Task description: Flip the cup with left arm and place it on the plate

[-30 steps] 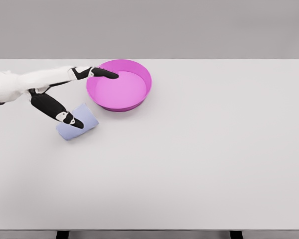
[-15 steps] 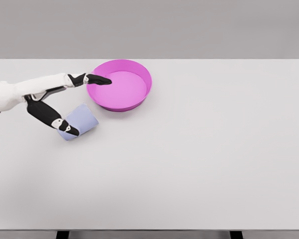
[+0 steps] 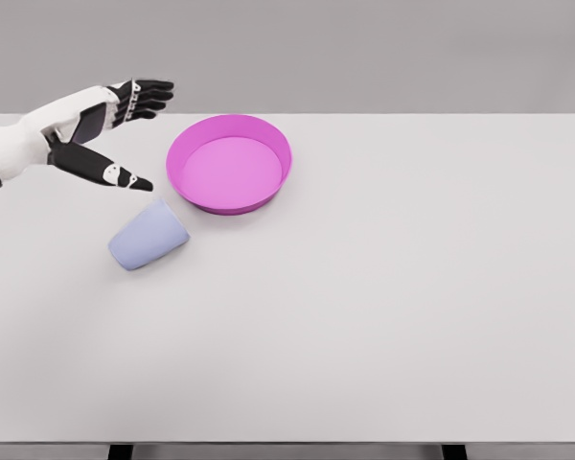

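Note:
A pale blue cup [image 3: 149, 236] lies on its side on the white table, left of the middle, with nothing touching it. The pink plate [image 3: 274, 139], a shallow dish with a raised rim, sits just up and right of the cup and holds nothing. My left hand [image 3: 139, 129] hovers above the table at the upper left, above and behind the cup and left of the plate. Its fingers [image 3: 151, 94] are spread and its thumb points down toward the cup. It holds nothing. The right arm does not show.
The white table [image 3: 393, 287] fills the view, with its far edge just behind the plate. A grey wall stands behind it.
My left hand has lifted off the cup and drawn back up and to the left, away from the plate's rim. The cup has stayed on its side in the same spot.

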